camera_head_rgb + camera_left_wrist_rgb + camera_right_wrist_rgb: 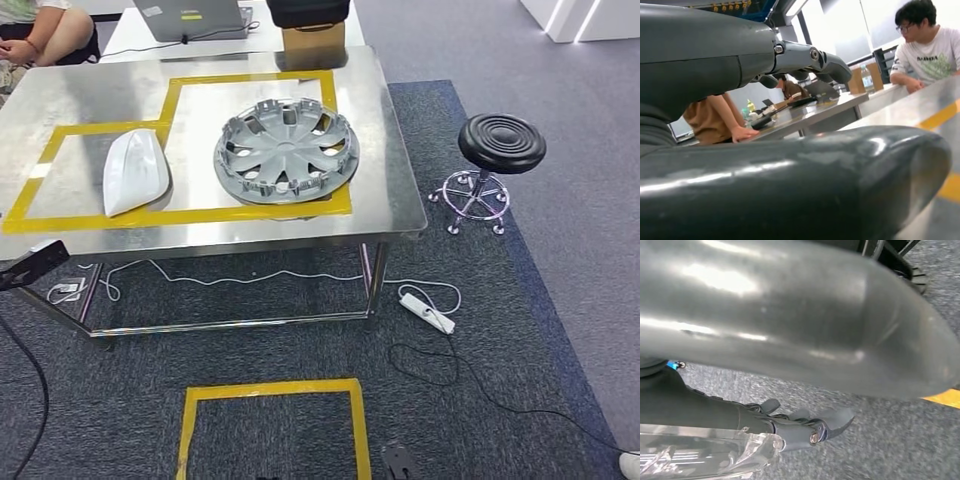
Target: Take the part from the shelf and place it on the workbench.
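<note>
A white rounded part (134, 170) lies on the steel workbench (385, 150), inside the left yellow-taped zone. A silver hubcap (287, 150) lies beside it in the right zone. My left hand (34, 262) hangs at the left, just below the bench's front edge. In the left wrist view that hand (764, 170) has its thumb and fingers (817, 57) apart with nothing between them, level with the bench top (919, 105). My right hand (791, 325) hangs over grey carpet, fingers (802, 430) stretched out and empty. A clear plastic piece (696, 455) lies along their outer side.
A black stool (500, 143) stands right of the bench. A power strip (427, 312) and cables lie on the carpet under it. A yellow tape square (272, 390) marks the floor in front. A laptop (192, 18), a cardboard box (313, 42) and seated people (930, 50) are behind.
</note>
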Action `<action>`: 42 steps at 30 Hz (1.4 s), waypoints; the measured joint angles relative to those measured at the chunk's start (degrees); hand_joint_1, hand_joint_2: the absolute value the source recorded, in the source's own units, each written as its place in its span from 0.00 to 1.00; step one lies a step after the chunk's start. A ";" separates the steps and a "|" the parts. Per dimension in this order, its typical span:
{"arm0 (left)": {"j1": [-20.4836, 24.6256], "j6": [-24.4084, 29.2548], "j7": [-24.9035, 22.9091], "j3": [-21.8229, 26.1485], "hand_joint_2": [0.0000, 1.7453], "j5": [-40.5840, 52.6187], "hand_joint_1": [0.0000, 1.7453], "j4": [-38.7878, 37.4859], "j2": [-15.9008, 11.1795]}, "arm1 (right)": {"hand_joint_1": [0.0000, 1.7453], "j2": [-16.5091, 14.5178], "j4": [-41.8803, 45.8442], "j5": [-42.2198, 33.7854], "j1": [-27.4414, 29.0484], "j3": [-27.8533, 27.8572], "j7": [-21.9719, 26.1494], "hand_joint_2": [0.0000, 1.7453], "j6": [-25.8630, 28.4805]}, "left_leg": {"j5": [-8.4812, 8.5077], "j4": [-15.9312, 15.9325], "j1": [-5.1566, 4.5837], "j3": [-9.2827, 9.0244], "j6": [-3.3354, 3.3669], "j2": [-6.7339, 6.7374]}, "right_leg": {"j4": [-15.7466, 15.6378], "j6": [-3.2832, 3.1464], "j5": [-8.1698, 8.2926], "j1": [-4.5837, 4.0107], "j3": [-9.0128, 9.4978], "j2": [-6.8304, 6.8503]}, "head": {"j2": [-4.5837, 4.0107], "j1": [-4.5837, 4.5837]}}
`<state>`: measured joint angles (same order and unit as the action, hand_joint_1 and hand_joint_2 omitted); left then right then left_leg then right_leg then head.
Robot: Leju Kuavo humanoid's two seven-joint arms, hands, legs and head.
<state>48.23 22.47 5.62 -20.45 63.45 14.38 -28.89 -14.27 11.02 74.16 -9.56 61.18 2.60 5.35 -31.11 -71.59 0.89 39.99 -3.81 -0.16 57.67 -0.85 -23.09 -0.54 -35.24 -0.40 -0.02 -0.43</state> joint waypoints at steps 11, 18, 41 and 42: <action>-2.84 0.21 -0.29 1.35 0.00 -1.05 0.00 0.00 0.73 | 0.00 0.04 0.02 -0.10 0.48 0.01 0.03 0.00 0.01 | 5.68 14.97 0.21 -7.79 3.20 -0.06 | 7.02 3.03 -3.29 0.08 -5.20 -0.05 | 0.01 -0.29; -12.03 1.46 -0.87 5.61 0.00 -5.08 0.00 -0.02 3.06 | 0.00 0.04 0.02 0.00 0.73 0.09 0.17 0.00 0.02 | 7.80 14.88 -0.20 -5.23 3.01 0.18 | 6.81 2.49 -5.03 0.01 0.71 -0.10 | 0.00 -0.32; -35.36 -0.07 1.25 21.94 1.00 -17.07 0.00 -1.00 21.13 | 0.00 0.02 0.04 -2.05 1.82 0.71 1.08 0.00 0.78 | 4.90 15.47 0.09 -8.94 2.02 -0.27 | -0.10 -0.30 -1.06 -0.37 0.88 -0.09 | 0.00 -0.30; -35.89 -0.71 1.19 22.57 1.00 -17.76 0.00 -1.08 21.89 | 0.00 0.02 0.04 -2.13 1.84 0.86 1.13 0.00 0.82 | 4.95 15.47 -0.04 -8.90 2.22 -0.28 | -0.17 -0.57 -0.94 -0.31 0.88 -0.08 | 0.00 -0.39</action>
<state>12.34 21.76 6.80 2.12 45.68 13.31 -7.00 -14.25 11.06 72.02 -7.73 62.04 3.73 6.18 -26.16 -56.13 0.85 31.09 -1.60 -0.43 57.50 -1.42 -24.03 -0.85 -34.35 -0.48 -0.02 -0.82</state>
